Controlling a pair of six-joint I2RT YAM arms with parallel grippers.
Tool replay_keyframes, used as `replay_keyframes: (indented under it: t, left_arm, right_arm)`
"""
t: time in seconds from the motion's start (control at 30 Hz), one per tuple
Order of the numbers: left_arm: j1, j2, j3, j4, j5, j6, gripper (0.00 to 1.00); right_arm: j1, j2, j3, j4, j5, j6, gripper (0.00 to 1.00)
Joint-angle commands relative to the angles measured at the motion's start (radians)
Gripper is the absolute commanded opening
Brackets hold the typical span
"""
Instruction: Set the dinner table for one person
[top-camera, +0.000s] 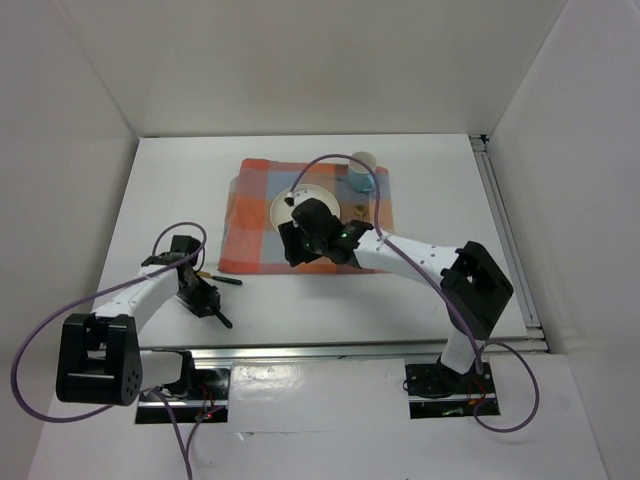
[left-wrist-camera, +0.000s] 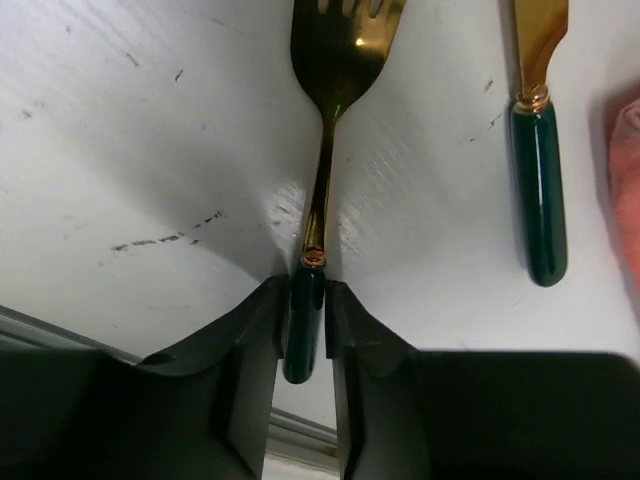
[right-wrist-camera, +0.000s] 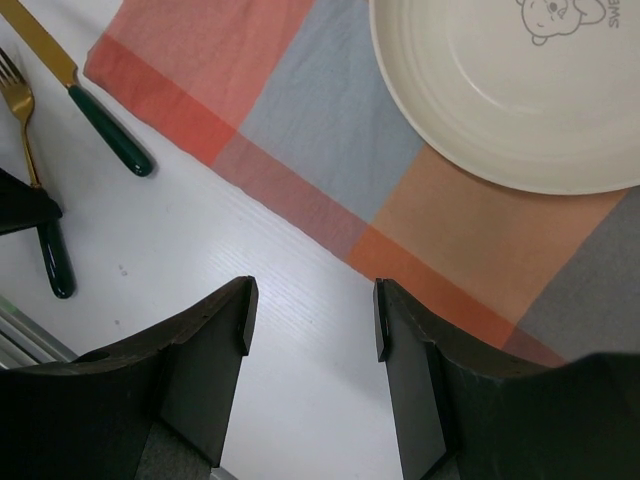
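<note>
Pinching the fork (left-wrist-camera: 335, 60) by its green handle, my left claw (left-wrist-camera: 308, 330) is clenched on it, down at the white worktop (left-wrist-camera: 130, 150), I judge to lay it beside the knife (left-wrist-camera: 538, 200) left of the checked cloth (right-wrist-camera: 330, 110). The fork's long axis runs straight out from my jaws, prongs leading, at an angle to the knife. My right claw (right-wrist-camera: 310, 320) hangs released over the cloth's edge near the plate (right-wrist-camera: 480, 110)

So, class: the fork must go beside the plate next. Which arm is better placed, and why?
Left, probably. The left gripper is shut on the green handle of the fork, while the right gripper hangs open and empty over the edge of the cloth, away from the fork.
</note>
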Motion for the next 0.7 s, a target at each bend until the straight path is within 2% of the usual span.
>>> replay_keyframes:
  t: [0.0,0.03,0.1,0.27,0.33,0.43,0.47,0.5,0.67]
  left_arm:
    - [-0.012,-0.017,0.009,-0.010,-0.038,-0.041,0.32]
    - [-0.012,-0.031,0.023,-0.026,-0.064,-0.041,0.14]
    - [-0.012,-0.095,0.047,-0.099,-0.088,-0.050,0.02]
    - [-0.012,-0.258,0.182,-0.233,-0.185,-0.027,0.00]
    - [-0.012,-0.258,0.236,-0.233,-0.208,0.054,0.00]
    - [-0.022,-0.141,0.360,-0.169,-0.181,0.234,0.00]
    - [-0.023,-0.085,0.442,-0.153,-0.164,0.278,0.00]
    - [-0.059,0.035,0.490,-0.149,-0.168,0.334,0.00]
    - [-0.176,0.324,0.797,-0.133,-0.242,0.462,0.00]
  right_arm:
    - [-0.010,-0.065,-0.020,-0.008,0.031,-0.009,0.62]
    - [-0.010,-0.065,-0.020,-0.008,0.031,-0.009,0.62]
    - [-0.010,-0.065,-0.020,-0.008,0.043,-0.018,0.62]
    - [-0.042,-0.074,-0.020,-0.019,0.043,-0.029,0.62]
    - [-0.053,-0.084,-0.020,-0.019,0.043,-0.029,0.62]
    - [-0.074,-0.093,-0.029,-0.019,0.043,-0.029,0.62]
    - [-0.083,-0.102,-0.029,-0.019,0.043,-0.029,0.62]
    - [-0.092,-0.113,-0.029,-0.019,0.043,-0.020,0.62]
    - [-0.122,-0.165,-0.051,-0.048,0.043,-0.010,0.62]
